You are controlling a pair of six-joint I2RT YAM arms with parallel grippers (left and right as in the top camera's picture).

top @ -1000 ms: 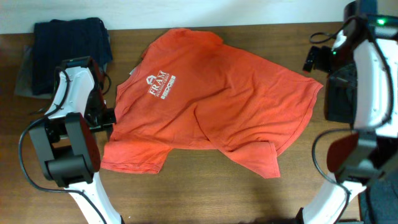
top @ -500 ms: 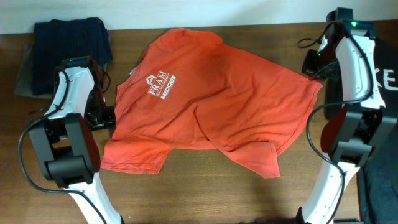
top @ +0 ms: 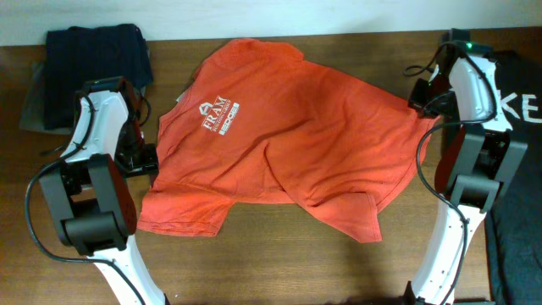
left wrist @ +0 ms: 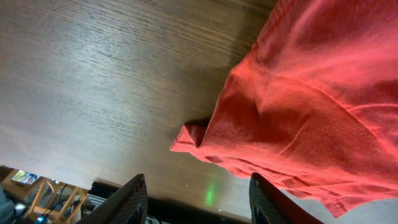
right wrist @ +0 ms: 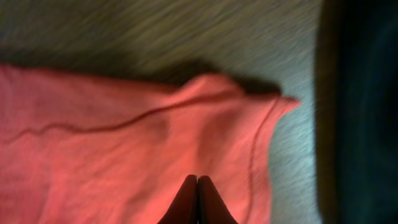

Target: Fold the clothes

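Lying flat: T-shirt spread on table, both grippers at its edges

The orange-red T-shirt [top: 288, 144] lies spread, rumpled, across the middle of the wooden table [top: 279, 263]. Its white logo [top: 218, 117] faces up on the left half. One sleeve [top: 182, 212] sticks out at the lower left; a fold runs through the lower middle.

The left gripper [left wrist: 198, 186] sits at the shirt's left edge. Its fingers [left wrist: 134, 199] are spread wide with nothing between them. The left wrist view shows a curled corner of shirt fabric on the wood just ahead of them, apart from both fingers.

The right gripper [right wrist: 198, 183] is at the shirt's far right corner. Its fingers are pressed together, tips over the orange fabric near the hem seam. No cloth shows between them; cannot tell if the tips touch the shirt.

A dark navy folded garment [top: 97, 55] lies at the table's upper left, apart from the shirt. A black cloth [top: 517, 195] with white lettering sits at the right edge, beside the right arm.
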